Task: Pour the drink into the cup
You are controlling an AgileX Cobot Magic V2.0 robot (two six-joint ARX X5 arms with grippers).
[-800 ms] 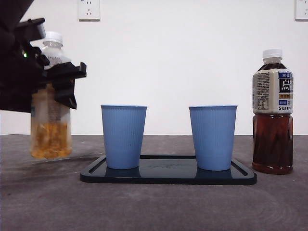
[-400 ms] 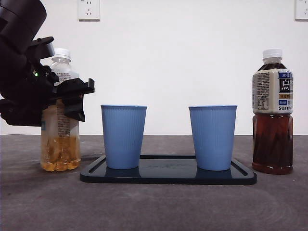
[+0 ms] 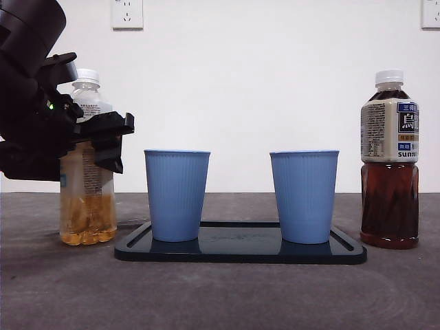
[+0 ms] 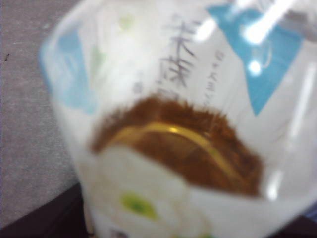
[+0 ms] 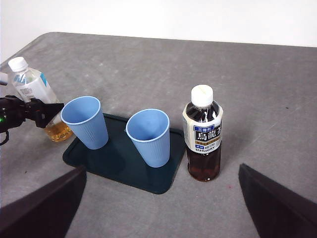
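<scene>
A clear bottle of amber drink with a white cap stands upright on the table, just left of the tray. My left gripper is opening around the bottle's middle, and the bottle fills the left wrist view, blurred. Two empty blue cups stand on a dark tray. My right gripper hangs open high over the table's near side, holding nothing. From there I see the clear bottle, the left gripper and both cups.
A capped bottle of dark tea stands right of the tray, also seen as the tea bottle in the right wrist view. A white wall with an outlet rises behind the grey table.
The clear bottle, lifted and further left a second ago, has come down and right with the left gripper. It now stands on the table, its drink still settling.
</scene>
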